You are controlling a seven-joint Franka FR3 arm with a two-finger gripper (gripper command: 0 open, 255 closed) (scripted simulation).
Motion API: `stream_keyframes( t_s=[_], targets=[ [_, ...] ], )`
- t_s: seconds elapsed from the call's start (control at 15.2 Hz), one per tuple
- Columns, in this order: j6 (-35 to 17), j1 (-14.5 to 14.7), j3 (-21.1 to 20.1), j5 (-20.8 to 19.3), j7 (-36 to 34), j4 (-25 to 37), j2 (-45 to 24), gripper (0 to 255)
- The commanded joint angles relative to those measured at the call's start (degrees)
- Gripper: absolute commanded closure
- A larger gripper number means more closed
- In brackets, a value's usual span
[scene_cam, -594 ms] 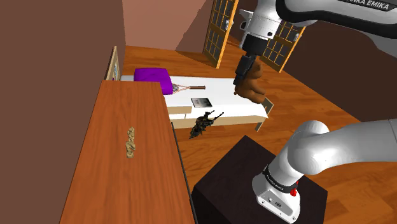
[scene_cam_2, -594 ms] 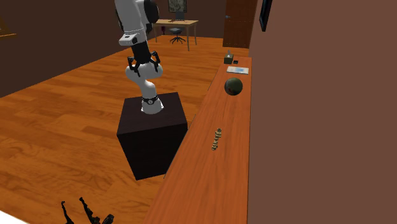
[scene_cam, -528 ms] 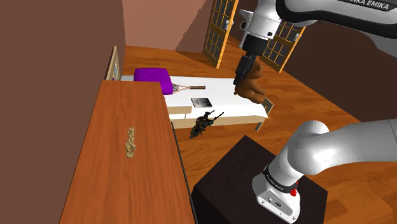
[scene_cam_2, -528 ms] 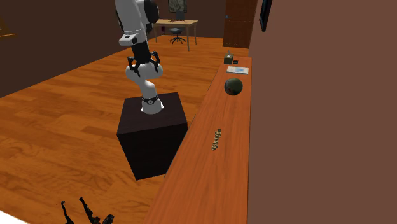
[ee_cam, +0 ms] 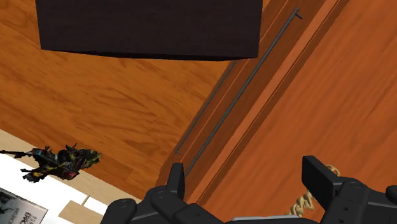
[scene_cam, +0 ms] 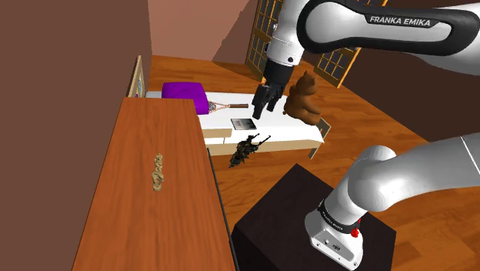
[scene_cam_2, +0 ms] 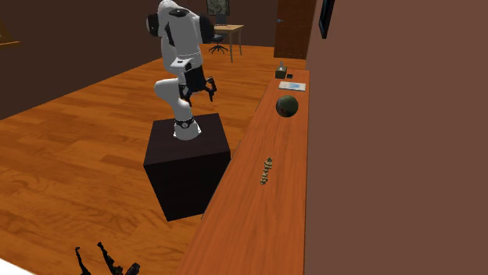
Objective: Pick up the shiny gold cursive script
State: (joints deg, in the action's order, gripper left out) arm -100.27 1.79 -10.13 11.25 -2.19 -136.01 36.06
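Note:
The gold cursive script (scene_cam: 158,172) is a small knobbly strip lying lengthwise near the middle of the long wooden counter (scene_cam: 138,231). It also lies on the counter (scene_cam_2: 250,226) in the second exterior view, as a short gold strip (scene_cam_2: 267,170). My black gripper (scene_cam: 261,104) hangs open in the air, off the counter's edge and above the floor, well short of the script. It shows over the stand's side (scene_cam_2: 199,87) with fingers spread. In the wrist view the gripper (ee_cam: 247,191) is open and empty, and the script (ee_cam: 304,198) peeks out beside one finger (ee_cam: 317,178).
A dark ball (scene_cam_2: 287,106), a flat booklet (scene_cam_2: 292,86) and a small dark item (scene_cam_2: 281,70) sit at the counter's far end. The black stand (scene_cam_2: 188,152) is beside the counter. A white bed (scene_cam: 269,123) with teddy bear (scene_cam: 305,98) and a black toy (scene_cam: 248,148) lie beyond.
The arm has swung toward the counter: the gripper moved to the shoulder view's left and slightly lower, to the second exterior view's right. The script has not moved.

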Motion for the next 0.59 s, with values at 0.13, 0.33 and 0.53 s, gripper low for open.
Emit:
stream_keyframes(
  t_s=[0.13, 0.33, 0.53],
  targets=[
    [-5.46, -0.07, -4.59, 1.34, -6.9, 0.72, -5.59, 0],
    [-9.71, -0.29, -8.06, 1.55, -12.26, 2.05, -10.85, 0],
    [-13.72, -0.73, -11.4, 0.83, -17.87, 4.16, -16.77, 0]
  ],
)
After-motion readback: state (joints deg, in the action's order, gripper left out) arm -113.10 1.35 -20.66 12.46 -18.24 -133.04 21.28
